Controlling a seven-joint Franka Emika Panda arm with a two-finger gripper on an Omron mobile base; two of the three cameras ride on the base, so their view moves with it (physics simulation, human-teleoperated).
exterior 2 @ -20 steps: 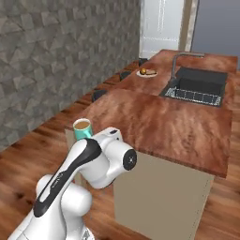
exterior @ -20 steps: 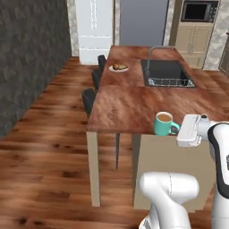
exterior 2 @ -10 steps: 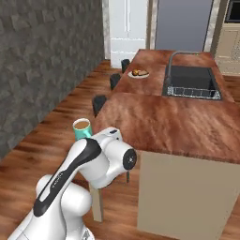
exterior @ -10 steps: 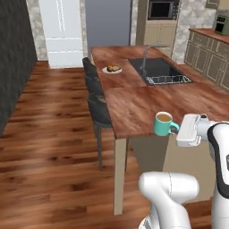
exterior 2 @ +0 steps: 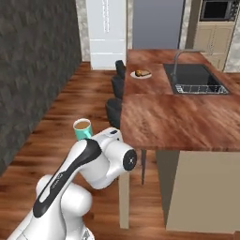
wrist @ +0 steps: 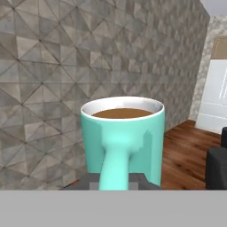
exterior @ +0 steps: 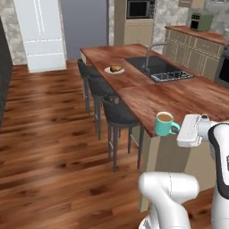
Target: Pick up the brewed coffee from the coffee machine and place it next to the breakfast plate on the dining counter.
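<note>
The teal-green mug of brewed coffee (exterior: 164, 124) hangs upright in the air off the near corner of the dining counter (exterior: 147, 96), with my gripper (exterior: 178, 130) shut on its handle. The right base view shows the mug (exterior 2: 83, 130) to the left of the counter (exterior 2: 159, 117), above the floor. Close up in the hand view, the mug (wrist: 124, 137) faces me handle first, my gripper (wrist: 116, 182) clamped on the handle. The breakfast plate (exterior: 115, 69) with toast lies far down the counter's left edge, also seen as the plate (exterior 2: 141, 74). The coffee machine is out of view.
A dark inset sink (exterior: 159, 69) with a faucet (exterior: 150, 53) lies right of the plate. Dark stools (exterior: 118, 116) line the counter's left side. A white fridge (exterior: 40, 33) stands at the back, and a stone wall (exterior 2: 33, 70) runs along the left.
The whole scene has shifted as the base moved: the counter now runs lengthwise away from me, and its stools have come into view. The mug stays held in the same place relative to the arm.
</note>
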